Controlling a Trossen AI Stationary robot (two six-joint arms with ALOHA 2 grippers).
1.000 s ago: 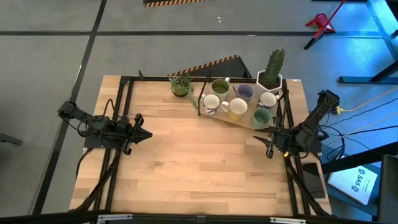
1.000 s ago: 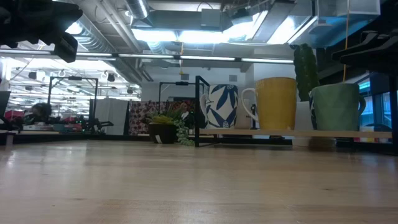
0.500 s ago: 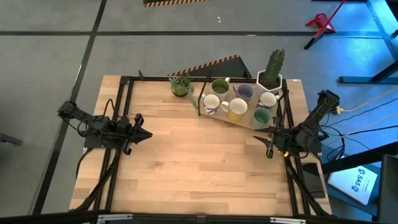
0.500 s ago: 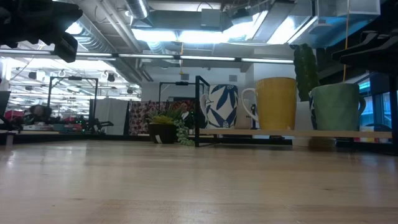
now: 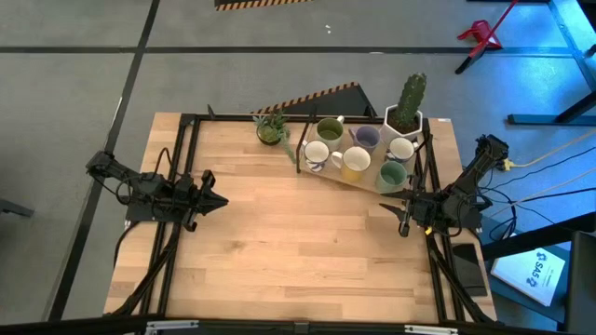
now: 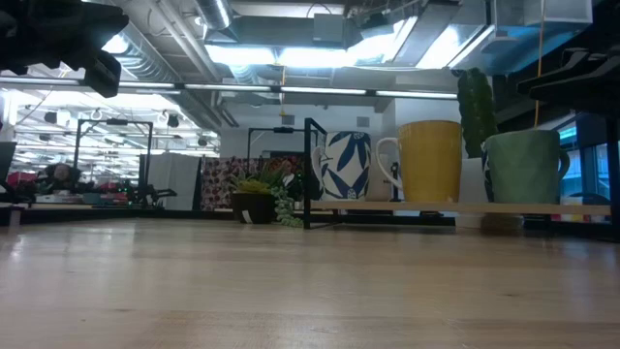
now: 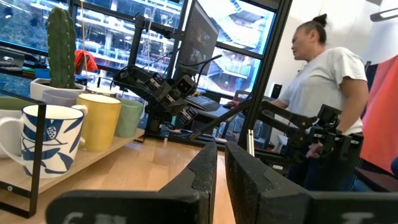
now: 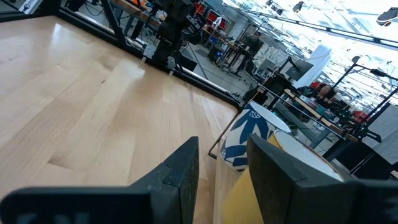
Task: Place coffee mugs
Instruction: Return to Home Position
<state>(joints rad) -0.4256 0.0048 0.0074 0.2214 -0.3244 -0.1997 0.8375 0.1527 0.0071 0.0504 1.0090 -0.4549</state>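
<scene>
Six coffee mugs stand by their bases in two rows on a low wooden shelf [image 5: 369,182] at the table's far right. They are olive green [image 5: 329,129], lavender-blue [image 5: 367,138], white [image 5: 401,149], white with a blue pattern [image 5: 317,154], cream-yellow [image 5: 355,164] and teal [image 5: 392,175]. The low view shows the patterned [image 6: 346,165], yellow [image 6: 429,161] and teal [image 6: 524,166] mugs. My left gripper [image 5: 220,201] hovers at the table's left, shut and empty [image 7: 221,152]. My right gripper [image 5: 391,209] hangs just near of the shelf, slightly open and empty [image 8: 222,146].
A cactus in a white pot [image 5: 407,104] stands behind the shelf's right end. A small leafy plant [image 5: 271,127] is at the shelf's left. Black frame rails [image 5: 183,158] run along the table's sides. A person [image 7: 323,93] stands beyond the table. Bare wood [image 5: 298,237] fills the middle.
</scene>
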